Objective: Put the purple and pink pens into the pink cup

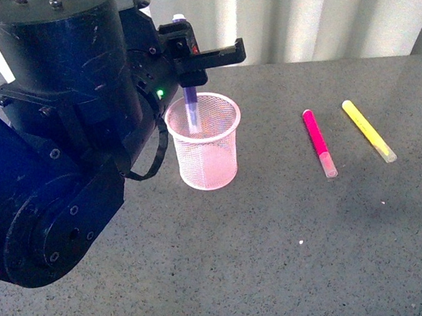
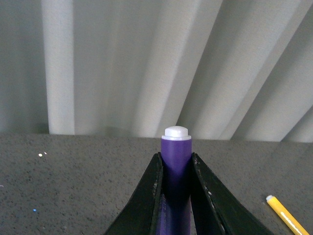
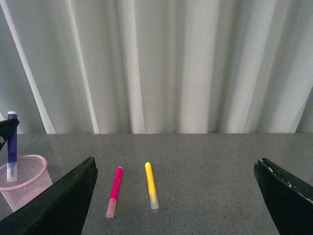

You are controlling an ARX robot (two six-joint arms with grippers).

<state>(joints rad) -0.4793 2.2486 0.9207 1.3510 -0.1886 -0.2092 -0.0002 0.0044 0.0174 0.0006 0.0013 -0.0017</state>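
My left gripper [image 1: 185,62] is shut on the purple pen [image 1: 190,103], which hangs upright with its frosted cap down inside the mouth of the pink cup [image 1: 207,152]. In the left wrist view the purple pen [image 2: 175,166] is clamped between the black fingers [image 2: 151,196]. The pink pen [image 1: 318,143] lies flat on the table to the right of the cup. My right gripper [image 3: 176,196] is open and holds nothing, with the pink pen [image 3: 114,191] on the table beyond it. The right wrist view also shows the pink cup [image 3: 24,186] and the purple pen [image 3: 12,147].
A yellow marker [image 1: 368,130] lies to the right of the pink pen on the grey speckled table [image 1: 283,256]. White pleated curtains [image 1: 316,9] close off the far edge. The left arm's bulky black body [image 1: 55,130] fills the left of the front view.
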